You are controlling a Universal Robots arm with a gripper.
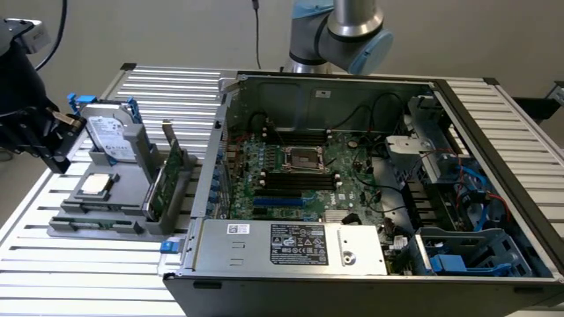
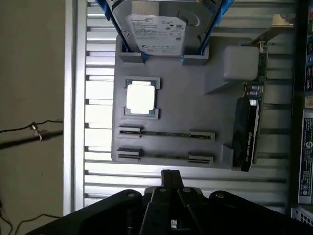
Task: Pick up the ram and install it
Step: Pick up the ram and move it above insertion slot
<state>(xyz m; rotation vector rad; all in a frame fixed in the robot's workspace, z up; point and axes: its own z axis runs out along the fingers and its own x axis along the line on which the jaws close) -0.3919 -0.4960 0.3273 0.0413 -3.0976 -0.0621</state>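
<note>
**Jaws shut, short of the ram**

Black gripper [image 2: 168,176] fingers, nearest the wrist camera, are pressed together and hold nothing. Ahead of their tips, and apart from them, the gray holder [image 2: 195,98] sits on the slatted table [image 2: 98,176]. The ram [image 2: 166,133] stands on edge in it, a thin dark line between two clips, straight ahead of the jaws and crosswise to them. A nearer slot [image 2: 166,157] lies between; whether it holds a stick cannot be told. Beyond the ram lie the processor [image 2: 141,97] and hard drive [image 2: 159,29]. The expansion card [image 2: 247,132] stands off to one side.
</note>
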